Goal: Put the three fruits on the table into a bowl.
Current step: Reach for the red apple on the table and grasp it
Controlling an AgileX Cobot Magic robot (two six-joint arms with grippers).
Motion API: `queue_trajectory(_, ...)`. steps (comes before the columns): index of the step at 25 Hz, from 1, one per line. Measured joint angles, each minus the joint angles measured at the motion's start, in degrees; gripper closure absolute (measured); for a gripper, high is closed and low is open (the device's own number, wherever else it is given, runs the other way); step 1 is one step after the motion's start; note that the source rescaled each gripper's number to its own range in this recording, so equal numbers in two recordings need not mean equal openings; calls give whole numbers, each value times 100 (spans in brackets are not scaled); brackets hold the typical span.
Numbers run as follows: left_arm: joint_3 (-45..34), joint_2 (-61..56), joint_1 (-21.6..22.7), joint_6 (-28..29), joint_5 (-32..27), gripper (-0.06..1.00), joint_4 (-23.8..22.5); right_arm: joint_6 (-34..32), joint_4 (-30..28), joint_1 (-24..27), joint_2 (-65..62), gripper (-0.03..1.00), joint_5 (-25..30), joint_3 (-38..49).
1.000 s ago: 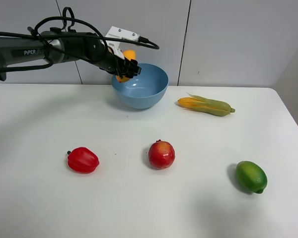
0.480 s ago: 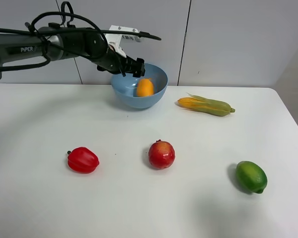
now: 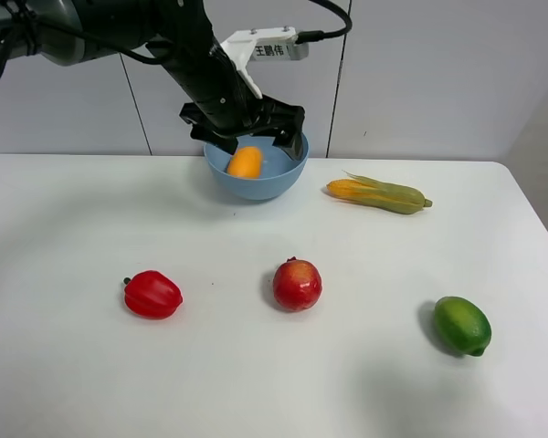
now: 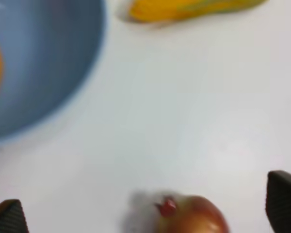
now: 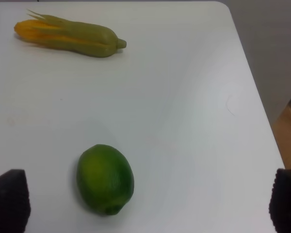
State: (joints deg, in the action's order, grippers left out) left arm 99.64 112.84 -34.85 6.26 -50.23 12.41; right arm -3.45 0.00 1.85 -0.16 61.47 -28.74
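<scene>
One bowl (image 3: 256, 188), one mango (image 3: 245, 162), one pomegranate (image 3: 297, 285), one lime (image 3: 462, 326), one red pepper (image 3: 152, 295), one corn cob (image 3: 379, 193)

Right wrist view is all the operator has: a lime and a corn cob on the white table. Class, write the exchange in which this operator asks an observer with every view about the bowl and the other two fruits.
Operator: I can't see the bowl. Is any fruit in it?
Observer: Yes, the mango lies inside the blue bowl.
Operator: And the third fruit?
Observer: The pomegranate sits on the table, between the red pepper and your lime.
</scene>
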Motion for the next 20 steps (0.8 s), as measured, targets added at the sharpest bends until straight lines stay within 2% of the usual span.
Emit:
queue_trajectory(6,-105,113,-651,86,-94,-3,-306,0,0,0,0,-3,0,0)
queue_trajectory(11,-730,232,-912,-12,-60,-3,-627,0,-32,0,0,-3,0,0)
queue_trajectory(15,-1105,433,-917,528,208,-3,-645,0,0,0,0,-3,0,0)
queue_trajectory(20,-1164,592,-948,1007,368,-3,-699,0,0,0,0,-3,0,0)
